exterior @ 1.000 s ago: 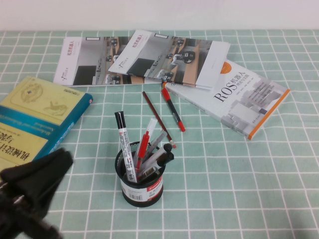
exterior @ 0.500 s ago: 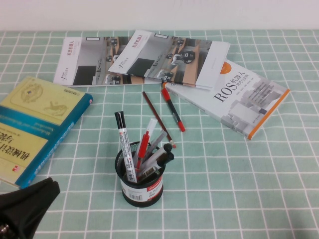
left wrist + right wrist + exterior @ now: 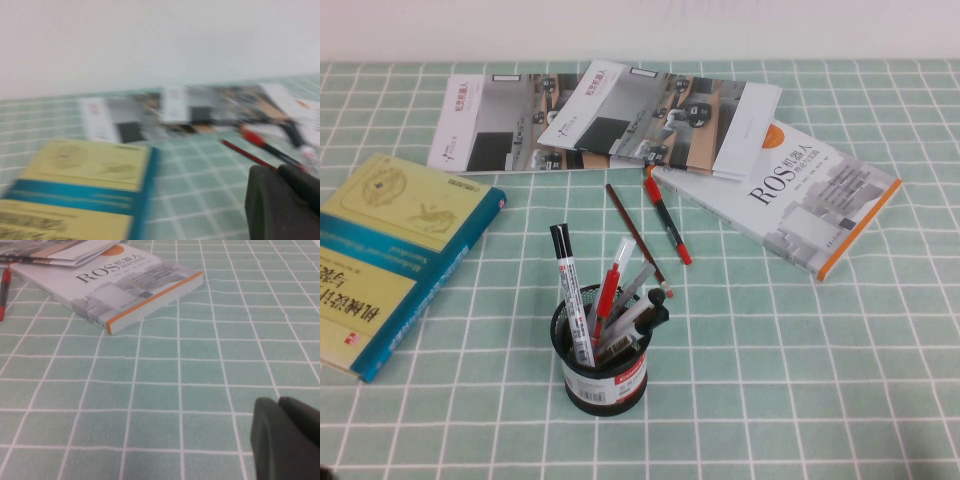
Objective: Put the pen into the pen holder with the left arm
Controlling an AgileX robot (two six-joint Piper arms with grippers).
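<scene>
**Pen Holder Loaded; Both Claws Off the Work Area**

While the black mesh pen holder (image 3: 603, 358) stood upright on the checked green bench (image 3: 820, 380), it carried several pens, among them a white marker with a black cap (image 3: 570, 290) and a red pen (image 3: 610, 290); a second red pen (image 3: 666, 220) lay flat on the bench beyond the holder, with a dark red pencil (image 3: 635, 238) just beside it; the upper end of that red pen touched the edge of the white ROS book (image 3: 790, 195); a yellow and teal book (image 3: 390, 255) lay toward the robot's left, and overlapping brochures (image 3: 600, 115) lay along the far side.

Neither claw appeared in the high view; the left claw (image 3: 282, 202) showed only as a dark mass at the edge of its own wrist view, above the bench near the yellow and teal book, and it was closed; the right claw (image 3: 285, 437) showed likewise in its wrist view, over bare bench on the near side of the ROS book, also closed; nothing was seen held by either.
</scene>
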